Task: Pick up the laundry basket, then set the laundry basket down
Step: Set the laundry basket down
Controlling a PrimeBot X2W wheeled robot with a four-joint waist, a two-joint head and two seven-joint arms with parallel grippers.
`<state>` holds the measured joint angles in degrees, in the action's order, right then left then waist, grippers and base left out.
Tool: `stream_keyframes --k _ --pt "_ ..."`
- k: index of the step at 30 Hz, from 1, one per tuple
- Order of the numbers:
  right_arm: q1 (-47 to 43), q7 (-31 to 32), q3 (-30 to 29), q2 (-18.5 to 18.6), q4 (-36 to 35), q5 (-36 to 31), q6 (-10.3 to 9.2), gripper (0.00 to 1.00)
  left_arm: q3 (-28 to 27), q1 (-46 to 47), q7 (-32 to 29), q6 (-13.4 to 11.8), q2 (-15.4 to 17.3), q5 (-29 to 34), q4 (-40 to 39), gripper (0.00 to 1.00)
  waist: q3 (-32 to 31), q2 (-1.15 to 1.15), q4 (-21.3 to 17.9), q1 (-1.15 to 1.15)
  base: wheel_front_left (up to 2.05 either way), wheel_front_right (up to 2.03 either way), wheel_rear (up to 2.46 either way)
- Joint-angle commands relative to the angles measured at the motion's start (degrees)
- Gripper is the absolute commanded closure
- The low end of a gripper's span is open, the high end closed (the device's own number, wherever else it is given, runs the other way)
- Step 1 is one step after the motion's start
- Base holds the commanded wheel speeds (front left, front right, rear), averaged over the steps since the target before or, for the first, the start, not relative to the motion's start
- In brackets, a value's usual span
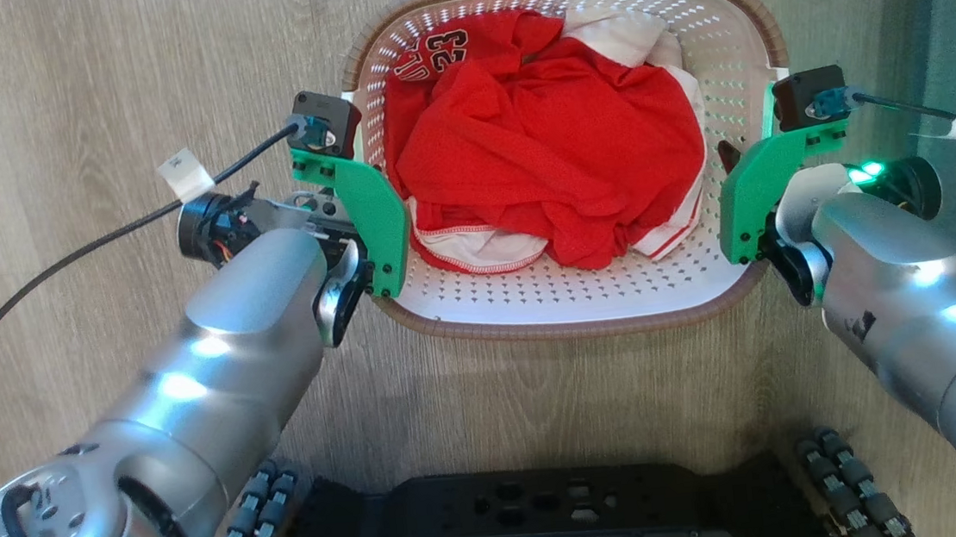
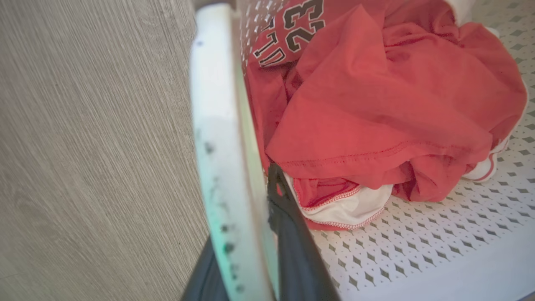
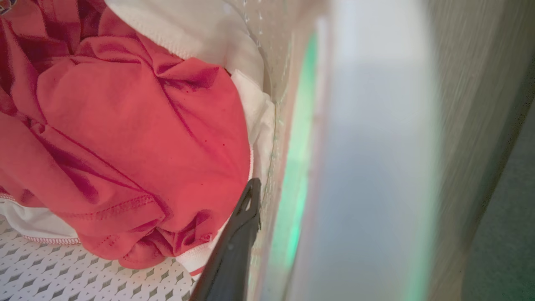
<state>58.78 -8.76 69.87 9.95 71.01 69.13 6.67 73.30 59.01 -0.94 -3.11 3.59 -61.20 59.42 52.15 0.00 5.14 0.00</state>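
Release stage, probably: the laundry basket [image 1: 570, 327] is pinched inside the left gripper [image 2: 242, 209]; closure of the right gripper [image 1: 746, 167] can't be told. Letting go of the basket needed next.

The laundry basket [image 1: 739, 38], far centre above a wood floor [image 1: 81, 78], holds a crumpled red jersey [image 1: 553, 141] and white cloth [image 1: 622, 35]. The left gripper [image 1: 374, 193] meets its left rim and the right gripper [image 1: 737, 166] its right rim, their fingers mostly hidden under green brackets.

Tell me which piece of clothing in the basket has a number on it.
The red fabric at the laundry basket's far left corner: it bears a dark 23, while the white garment beside it shows none.
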Motion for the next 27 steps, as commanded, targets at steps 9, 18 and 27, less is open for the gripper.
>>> stream_keyframes --k 9,18,27 --pt "-1.0 -2.3 1.7 -0.7 0.0 -0.9 0.81 0.00 0.1 0.5 1.5 -0.8 -0.7 -0.3 -2.7 0.14 0.5 0.00 0.5 0.00 0.00 0.00 0.00" --pt "-1.2 -2.3 1.3 -0.9 1.2 -0.4 0.81 0.00 0.1 0.1 0.4 -2.1 -0.7 -0.3 -2.6 0.00 0.2 0.00 0.6 0.00 0.00 0.00 0.00" --pt "-2.2 -1.5 0.9 -1.2 2.1 0.4 0.81 0.00 0.1 -1.3 -1.3 -3.3 -0.7 -0.4 -1.9 0.00 -2.5 0.00 0.6 0.00 0.00 0.00 0.00"
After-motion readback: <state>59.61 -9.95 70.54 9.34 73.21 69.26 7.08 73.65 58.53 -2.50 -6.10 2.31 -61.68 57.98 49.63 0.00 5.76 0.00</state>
